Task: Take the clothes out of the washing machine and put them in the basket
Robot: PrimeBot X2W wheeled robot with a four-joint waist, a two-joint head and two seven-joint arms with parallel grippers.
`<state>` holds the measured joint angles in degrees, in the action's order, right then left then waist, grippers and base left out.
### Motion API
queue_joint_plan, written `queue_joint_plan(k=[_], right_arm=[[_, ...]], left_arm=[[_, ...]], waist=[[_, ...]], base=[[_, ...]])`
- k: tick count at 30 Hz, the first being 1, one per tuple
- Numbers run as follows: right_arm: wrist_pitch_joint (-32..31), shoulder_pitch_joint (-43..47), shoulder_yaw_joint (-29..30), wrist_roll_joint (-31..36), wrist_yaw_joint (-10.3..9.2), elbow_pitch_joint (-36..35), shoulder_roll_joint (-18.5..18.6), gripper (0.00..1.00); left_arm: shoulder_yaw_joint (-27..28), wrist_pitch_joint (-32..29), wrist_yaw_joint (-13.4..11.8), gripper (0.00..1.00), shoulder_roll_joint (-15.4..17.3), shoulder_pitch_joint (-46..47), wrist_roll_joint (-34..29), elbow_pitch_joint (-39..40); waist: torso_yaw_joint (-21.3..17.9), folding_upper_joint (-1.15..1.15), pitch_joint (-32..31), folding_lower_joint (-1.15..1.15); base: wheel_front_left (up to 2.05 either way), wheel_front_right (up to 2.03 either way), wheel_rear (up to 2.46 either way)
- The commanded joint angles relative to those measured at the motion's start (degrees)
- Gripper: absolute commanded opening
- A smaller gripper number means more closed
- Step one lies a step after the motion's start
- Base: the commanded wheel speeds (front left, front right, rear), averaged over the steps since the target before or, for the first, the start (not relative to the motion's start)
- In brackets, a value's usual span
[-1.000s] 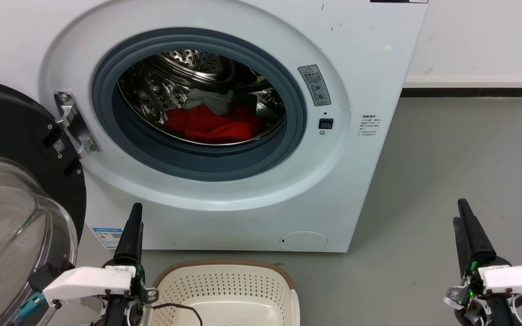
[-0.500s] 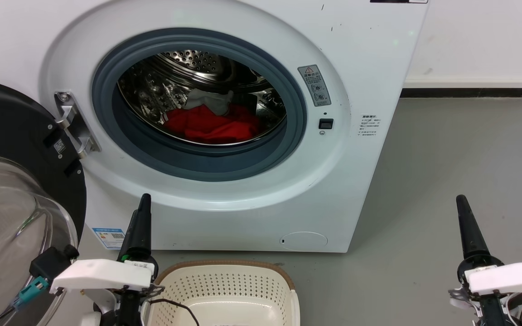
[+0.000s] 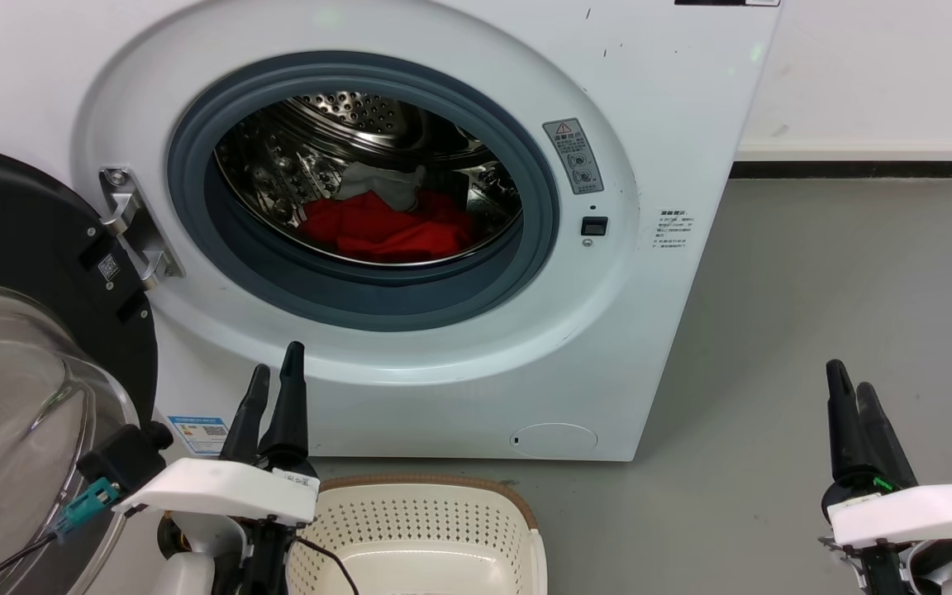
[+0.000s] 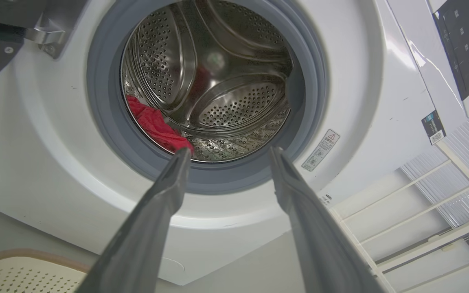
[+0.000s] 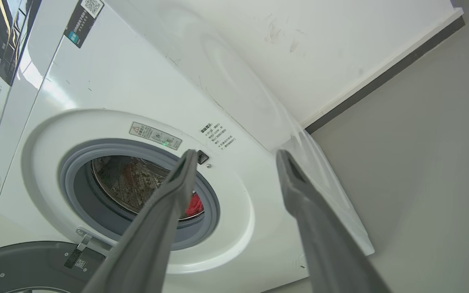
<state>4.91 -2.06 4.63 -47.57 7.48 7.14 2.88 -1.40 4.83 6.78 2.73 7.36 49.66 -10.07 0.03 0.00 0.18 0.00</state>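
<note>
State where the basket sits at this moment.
In the head view, the basket sits at bottom centre on the floor, directly before the washing machine, just right of the left claw.

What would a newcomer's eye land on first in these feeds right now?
The bright red clothes, heaped with a pale piece low in the shiny drum, framed by the washing machine's grey-rimmed porthole. Next, the black-framed glass door swung wide open at the left and the cream basket on the floor below the porthole, no clothes in its visible part. The left gripper and right gripper sit low, fingers open, holding nothing.
</note>
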Motion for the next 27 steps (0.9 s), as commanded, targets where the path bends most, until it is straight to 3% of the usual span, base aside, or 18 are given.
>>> queue_joint_plan(k=[1, 27], right_arm=[[0.5, -0.2, -0.1, 1.9, 0.02, -1.1, 0.0, 1.00], [4.8, 0.8, 0.7, 24.7, 0.01, -0.2, 0.0, 1.00]], left_arm=[[-0.2, 0.7, -0.2, 1.00, 0.2, 1.6, -1.8, 0.9], [-3.6, 4.8, -2.6, 1.00, 0.2, 2.8, -21.5, -1.3]], waist=[[0.0, 0.00, 0.0, 0.00], [0.1, 0.00, 0.0, 0.00]], base=[[0.00, 0.00, 0.00], [0.00, 0.00, 0.00]])
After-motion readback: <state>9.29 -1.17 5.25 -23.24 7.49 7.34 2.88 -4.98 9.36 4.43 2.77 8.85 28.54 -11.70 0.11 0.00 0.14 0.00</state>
